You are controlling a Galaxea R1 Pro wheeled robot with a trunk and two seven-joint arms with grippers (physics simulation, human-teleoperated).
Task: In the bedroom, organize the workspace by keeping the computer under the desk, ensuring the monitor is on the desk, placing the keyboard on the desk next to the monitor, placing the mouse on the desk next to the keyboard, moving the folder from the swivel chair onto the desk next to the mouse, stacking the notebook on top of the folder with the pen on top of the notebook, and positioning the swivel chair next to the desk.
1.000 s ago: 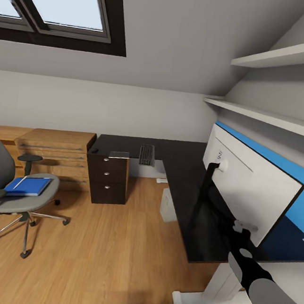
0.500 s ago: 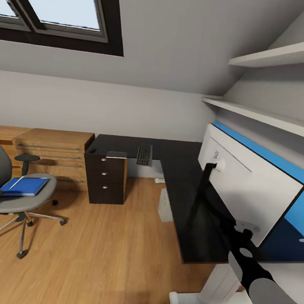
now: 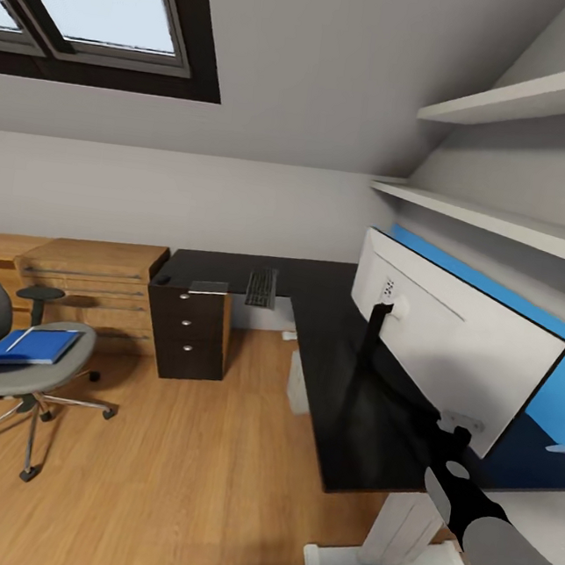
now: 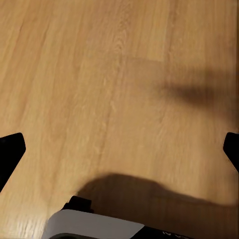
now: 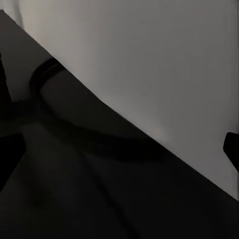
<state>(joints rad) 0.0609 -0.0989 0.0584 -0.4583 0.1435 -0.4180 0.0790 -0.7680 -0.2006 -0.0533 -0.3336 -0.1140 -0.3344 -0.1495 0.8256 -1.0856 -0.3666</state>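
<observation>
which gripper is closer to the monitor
Right. The right gripper is up at the monitor by its lower edge over the desk; the left gripper hangs over bare floor.

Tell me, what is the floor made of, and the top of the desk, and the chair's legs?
The floor looks like light wood: long planks with grain lines. The desk has a glossy black top, perhaps lacquer or glass, since it reflects the monitor stand. The swivel chair has shiny silver legs that look like chromed metal, and its seat looks like grey fabric.
</observation>
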